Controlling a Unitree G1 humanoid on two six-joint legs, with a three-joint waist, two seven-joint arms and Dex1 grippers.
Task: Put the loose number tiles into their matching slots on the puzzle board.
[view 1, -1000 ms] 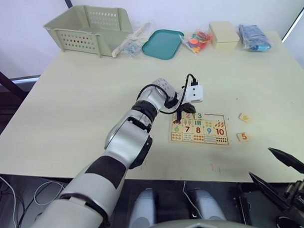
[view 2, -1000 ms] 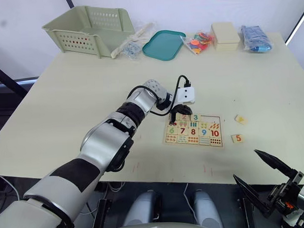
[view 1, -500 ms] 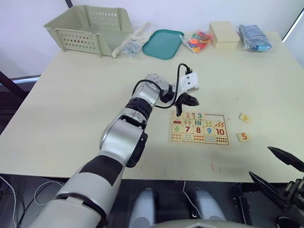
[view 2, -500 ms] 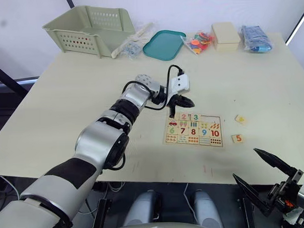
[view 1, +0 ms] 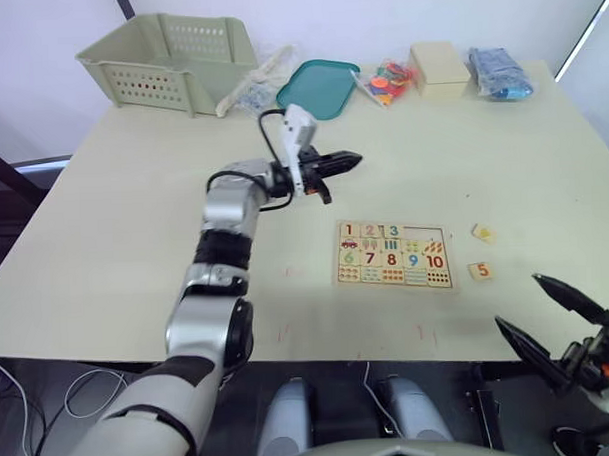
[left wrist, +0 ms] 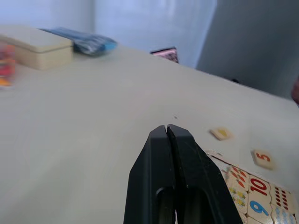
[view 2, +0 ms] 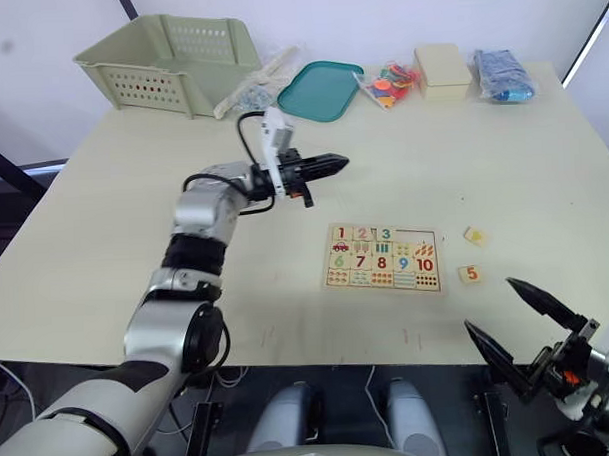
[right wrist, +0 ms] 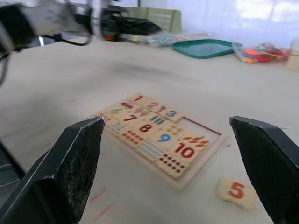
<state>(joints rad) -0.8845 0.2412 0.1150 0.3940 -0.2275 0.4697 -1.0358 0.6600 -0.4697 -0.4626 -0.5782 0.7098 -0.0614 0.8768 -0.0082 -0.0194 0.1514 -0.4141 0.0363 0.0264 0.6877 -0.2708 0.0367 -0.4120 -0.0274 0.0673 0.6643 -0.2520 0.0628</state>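
Left gripper (view 1: pixel 350 160) hovers level beyond puzzle board (view 1: pixel 394 255).

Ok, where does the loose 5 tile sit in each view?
Left eye: 5 tile on the table, right of the puzzle board.
Right eye: tile right of the board.
Left wrist: tile just beyond the board's printed 10.
Right wrist: tile nearer the camera than the 10.
Shared landmark: that printed 10.

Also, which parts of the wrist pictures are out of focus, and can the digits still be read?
Left wrist view: the shut left tool is sharp, the far box soft; the 5 tile reads. Right wrist view: the open right tool's fingers are sharp, the far left arm blurred, yet the board digits and the 5 are legible.
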